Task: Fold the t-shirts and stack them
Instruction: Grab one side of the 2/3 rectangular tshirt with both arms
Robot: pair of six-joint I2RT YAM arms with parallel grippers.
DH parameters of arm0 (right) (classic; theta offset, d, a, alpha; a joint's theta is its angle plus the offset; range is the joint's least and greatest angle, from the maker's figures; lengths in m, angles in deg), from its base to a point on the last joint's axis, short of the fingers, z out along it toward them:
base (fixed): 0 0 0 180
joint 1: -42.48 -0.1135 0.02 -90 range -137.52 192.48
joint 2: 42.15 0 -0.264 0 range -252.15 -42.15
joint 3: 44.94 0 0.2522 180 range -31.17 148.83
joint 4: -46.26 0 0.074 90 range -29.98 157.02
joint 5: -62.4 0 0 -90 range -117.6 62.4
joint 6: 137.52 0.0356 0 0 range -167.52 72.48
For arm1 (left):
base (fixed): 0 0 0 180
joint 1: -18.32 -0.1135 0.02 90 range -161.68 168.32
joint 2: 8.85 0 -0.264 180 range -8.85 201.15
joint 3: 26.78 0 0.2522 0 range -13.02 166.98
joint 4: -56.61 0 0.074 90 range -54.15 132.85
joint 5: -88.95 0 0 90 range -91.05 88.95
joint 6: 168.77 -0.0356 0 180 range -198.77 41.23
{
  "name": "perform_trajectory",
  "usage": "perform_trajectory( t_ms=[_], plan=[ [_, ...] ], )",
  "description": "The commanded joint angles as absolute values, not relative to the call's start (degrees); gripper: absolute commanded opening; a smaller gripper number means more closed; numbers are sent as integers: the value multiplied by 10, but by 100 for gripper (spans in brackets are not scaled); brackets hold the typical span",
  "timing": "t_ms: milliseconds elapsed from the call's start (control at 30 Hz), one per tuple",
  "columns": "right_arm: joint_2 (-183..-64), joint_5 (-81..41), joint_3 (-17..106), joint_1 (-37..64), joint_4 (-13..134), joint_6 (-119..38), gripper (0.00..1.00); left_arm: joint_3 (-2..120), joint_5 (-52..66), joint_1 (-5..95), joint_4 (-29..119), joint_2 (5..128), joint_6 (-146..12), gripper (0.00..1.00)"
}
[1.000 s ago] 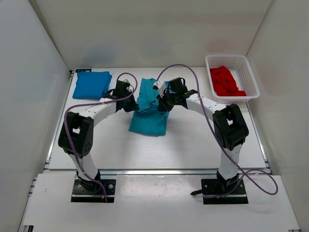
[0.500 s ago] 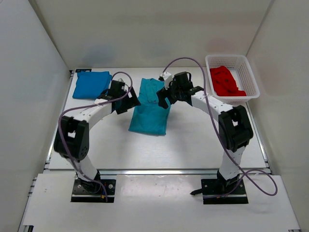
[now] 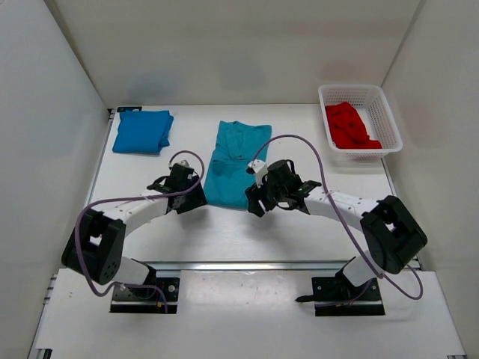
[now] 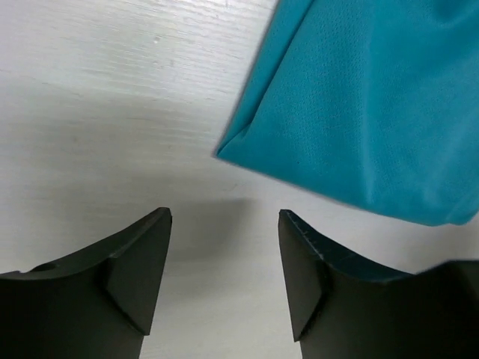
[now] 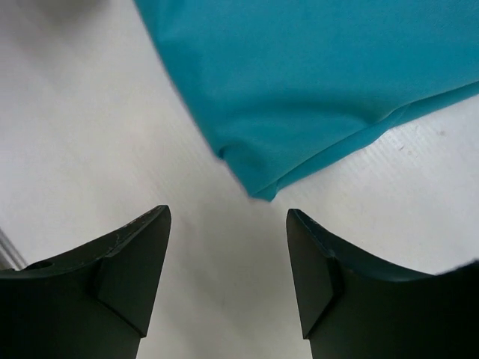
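The teal shirt (image 3: pixel 233 153) lies flat in the middle of the table (image 3: pixel 352 176). Its long side runs from the back of the table toward me. Its near edge is right in front of both my hands.

My left gripper (image 3: pixel 197 200) is low over the table, by the near left corner of the teal shirt. From my left wrist I see that corner (image 4: pixel 359 97) just ahead of my gripper (image 4: pixel 224 217) and a bit to the right. My two dark fingers (image 4: pixel 135 277) stand apart. Only white table shows between them. I am not holding anything and not touching the cloth.

My right gripper (image 3: pixel 254 206) is low by the near right corner of the same shirt. From my right wrist the corner (image 5: pixel 299 75) points down at the gap in my gripper (image 5: pixel 228 213). These fingers (image 5: pixel 127 277) stand apart too, with bare table between them, and they hold nothing.

The blue shirt (image 3: pixel 142 131) sits folded in a neat square at the back left of the table, well apart from the teal one.

The red shirt (image 3: pixel 350 126) is bunched up inside the white basket (image 3: pixel 388 123) at the back right.
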State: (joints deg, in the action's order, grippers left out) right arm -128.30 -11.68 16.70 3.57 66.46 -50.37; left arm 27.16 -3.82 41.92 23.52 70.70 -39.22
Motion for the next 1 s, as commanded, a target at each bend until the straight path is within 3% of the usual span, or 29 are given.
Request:
perform_trajectory(
  t_ms=[0, 267, 400, 433, 500, 533, 567, 667, 833, 967],
  plan=[
    [-1306, -109, 166, 49, 577, -479, 60, 300, -65, 429, 274, 738, -410, 69],
    [-1366, -95, 176, 59, 558, -475, 54, 306, -85, 449, 289, 795, -418, 55],
    [-1386, -85, 162, 64, 540, -459, 45, 294, -69, 455, 327, 810, -418, 46],
    [-1392, -86, 168, 63, 537, -458, 39, 297, -65, 457, 334, 820, -421, 37],
    [-1400, -76, 166, 61, 529, -450, 17, 308, -76, 471, 338, 832, -434, 18],
    [-1400, -74, 169, 60, 532, -448, 4, 309, -79, 481, 336, 840, -435, 0],
    [-1396, -74, 169, 55, 546, -442, 0, 316, -83, 486, 332, 840, -441, 0],
    [-1359, -81, 137, 36, 576, -438, 0, 315, -125, 504, 268, 799, -459, 0],
    [-1227, -96, 57, -11, 635, -391, 0, 229, -156, 499, 157, 625, -415, 0],
    [-1108, -81, 21, -47, 701, -353, 0, 220, -145, 568, 110, 503, -372, 0]
  ],
)
